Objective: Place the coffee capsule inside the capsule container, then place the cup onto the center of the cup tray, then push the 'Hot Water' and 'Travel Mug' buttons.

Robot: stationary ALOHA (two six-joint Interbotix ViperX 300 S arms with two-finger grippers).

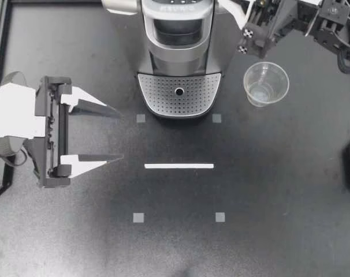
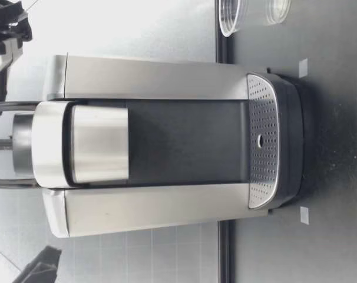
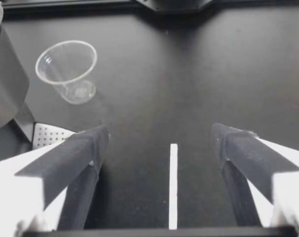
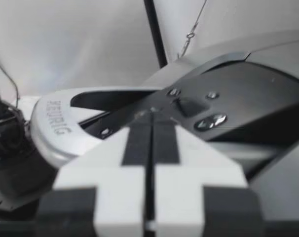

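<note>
The silver and black coffee machine (image 1: 178, 34) stands at the table's far middle, with its perforated cup tray (image 1: 179, 92) in front and bare. A clear plastic cup (image 1: 265, 83) stands upright on the table beside the tray, on my right arm's side. My left gripper (image 1: 116, 133) hovers open and holds nothing, well short of the machine. In the left wrist view the cup (image 3: 68, 69) is far ahead of the gripper (image 3: 159, 131). My right gripper (image 1: 235, 12) is shut and holds nothing; the right wrist view shows it (image 4: 150, 118) over the machine's top, near the buttons (image 4: 211, 121). No capsule is visible.
A white tape strip (image 1: 179, 166) lies on the black table in front of the machine. Small grey square markers (image 1: 141, 119) (image 1: 220, 217) sit around it. In the low view the cup (image 2: 231, 15) stands beside the machine (image 2: 167, 147).
</note>
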